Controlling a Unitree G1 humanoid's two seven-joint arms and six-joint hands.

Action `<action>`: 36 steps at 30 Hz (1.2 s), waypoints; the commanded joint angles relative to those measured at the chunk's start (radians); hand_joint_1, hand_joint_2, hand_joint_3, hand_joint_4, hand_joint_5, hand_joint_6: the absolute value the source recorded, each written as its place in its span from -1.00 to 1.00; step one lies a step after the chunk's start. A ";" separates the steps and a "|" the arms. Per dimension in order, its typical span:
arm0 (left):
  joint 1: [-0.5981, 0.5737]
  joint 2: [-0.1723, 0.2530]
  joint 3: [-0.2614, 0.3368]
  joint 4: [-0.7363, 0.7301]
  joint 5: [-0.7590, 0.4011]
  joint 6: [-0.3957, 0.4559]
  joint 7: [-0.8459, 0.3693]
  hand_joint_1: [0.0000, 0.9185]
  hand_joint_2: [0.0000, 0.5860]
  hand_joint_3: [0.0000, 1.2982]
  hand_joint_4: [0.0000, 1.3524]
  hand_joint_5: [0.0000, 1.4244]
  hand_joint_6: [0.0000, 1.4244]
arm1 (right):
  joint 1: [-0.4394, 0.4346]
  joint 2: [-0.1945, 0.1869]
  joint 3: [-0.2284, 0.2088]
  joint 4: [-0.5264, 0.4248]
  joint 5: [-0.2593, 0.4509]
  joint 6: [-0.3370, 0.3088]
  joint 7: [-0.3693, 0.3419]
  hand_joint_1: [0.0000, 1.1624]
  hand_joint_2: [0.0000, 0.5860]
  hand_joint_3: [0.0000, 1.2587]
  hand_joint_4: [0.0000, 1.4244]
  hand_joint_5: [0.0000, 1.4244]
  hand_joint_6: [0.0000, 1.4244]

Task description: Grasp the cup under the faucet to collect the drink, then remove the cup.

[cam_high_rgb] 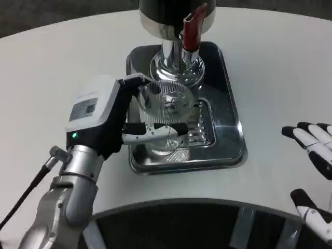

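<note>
Now left hand (pixel 116 116) grips cup (pixel 168 111) — under red faucet (pixel 191 31).

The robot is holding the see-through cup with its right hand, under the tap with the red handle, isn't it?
Not quite. The head view shows the left hand holding the see-through cup under the tap with the red handle. The right hand rests off to the side.

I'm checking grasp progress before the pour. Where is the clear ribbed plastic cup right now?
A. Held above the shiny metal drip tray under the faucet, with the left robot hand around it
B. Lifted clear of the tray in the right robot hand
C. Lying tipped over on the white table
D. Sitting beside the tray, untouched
A: the clear ribbed plastic cup is held above the shiny metal drip tray below the faucet, with the left robot hand wrapped around it.
</note>
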 commanded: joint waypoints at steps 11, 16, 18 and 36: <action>-0.100 -0.023 -0.142 0.072 0.075 0.106 0.031 0.24 -1.00 0.24 0.31 0.56 0.99 | 0.086 -0.005 -0.127 -0.004 0.098 -0.046 -0.033 -0.45 0.82 -0.93 -1.00 -1.00 -1.00; -0.106 -0.022 -0.168 0.061 0.088 0.140 0.032 0.19 -0.99 0.08 0.11 0.40 0.94 | 0.101 -0.007 -0.145 0.004 0.113 -0.050 -0.038 -0.45 0.82 -0.92 -1.00 -1.00 -1.00; -0.102 -0.020 -0.172 0.055 0.091 0.145 0.041 0.16 -0.97 0.05 0.04 0.34 0.92 | 0.104 -0.007 -0.147 0.005 0.116 -0.051 -0.041 -0.45 0.82 -0.91 -1.00 -1.00 -1.00; -0.059 0.022 -0.169 -0.049 0.151 0.211 0.063 -0.40 -0.73 -0.12 -0.50 -0.18 0.40 | 0.093 0.006 -0.124 0.018 0.137 -0.048 -0.075 -0.40 0.87 -0.83 -1.00 -1.00 -1.00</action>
